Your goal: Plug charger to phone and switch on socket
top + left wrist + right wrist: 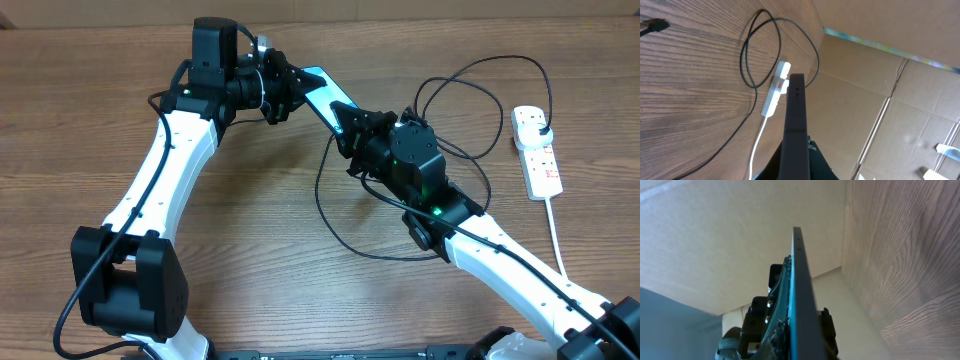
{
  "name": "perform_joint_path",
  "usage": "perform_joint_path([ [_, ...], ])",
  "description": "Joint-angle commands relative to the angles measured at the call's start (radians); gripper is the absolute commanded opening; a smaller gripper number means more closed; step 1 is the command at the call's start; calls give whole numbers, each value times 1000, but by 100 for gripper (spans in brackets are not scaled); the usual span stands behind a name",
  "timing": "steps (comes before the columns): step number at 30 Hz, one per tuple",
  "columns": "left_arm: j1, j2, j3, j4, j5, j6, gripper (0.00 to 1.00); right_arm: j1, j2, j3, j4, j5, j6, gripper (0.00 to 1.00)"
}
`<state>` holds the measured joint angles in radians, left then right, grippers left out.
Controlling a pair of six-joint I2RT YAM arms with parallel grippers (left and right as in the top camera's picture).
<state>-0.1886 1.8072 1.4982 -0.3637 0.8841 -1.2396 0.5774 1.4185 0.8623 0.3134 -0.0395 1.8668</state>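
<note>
Light-blue phone point(318, 84) is held off the table point(250, 220), its long axis running from the left fingers point(283, 92) to the right fingers point(345, 118). Each seems closed on one end. The charger point(318, 195) loops below the right arm, plugged into the socket point(537, 150) far right. Its connector tip point(655, 24) lies apart from both, and the phone's port is hidden.

Wood-grain table point(250, 220), looped black charger cable point(742, 60), white socket point(537, 150) at right

White arm links point(160, 170) — black joints point(130, 285), green LEDs point(437, 211)
</note>
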Motion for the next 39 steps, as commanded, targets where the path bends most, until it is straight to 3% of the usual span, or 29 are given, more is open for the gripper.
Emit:
perform_joint_path([
  [1, -8, 5, -2, 3, -12, 27, 4, 11, -2, 16, 16, -6, -34, 17],
  [7, -8, 5, -2, 2, -11, 29, 5, 11, -2, 16, 15, -6, -34, 38],
  [11, 5, 5, -2, 2, 1, 121, 4, 8, -2, 16, 5, -6, -45, 46],
  [18, 110, 5, -2, -6, 186, 377, 4, -107, -3, 16, -116, -166, -437, 47],
  [26, 239, 5, -2, -6, 551, 414, 4, -338, -2, 16, -412, -498, -856, 52],
  [27, 248, 5, -2, -6, 610, 418, 4, -376, -2, 16, -479, -549, -961, 54],
  [29, 249, 5, -2, -5, 645, 418, 4, -404, -2, 16, -550, -568, -1046, 56],
  [33, 247, 5, -2, -6, 661, 418, 4, -416, -2, 16, -665, -566, -1170, 55],
  [39, 246, 5, -2, -6, 629, 404, 4, -403, -2, 16, -705, -565, -1143, 47],
])
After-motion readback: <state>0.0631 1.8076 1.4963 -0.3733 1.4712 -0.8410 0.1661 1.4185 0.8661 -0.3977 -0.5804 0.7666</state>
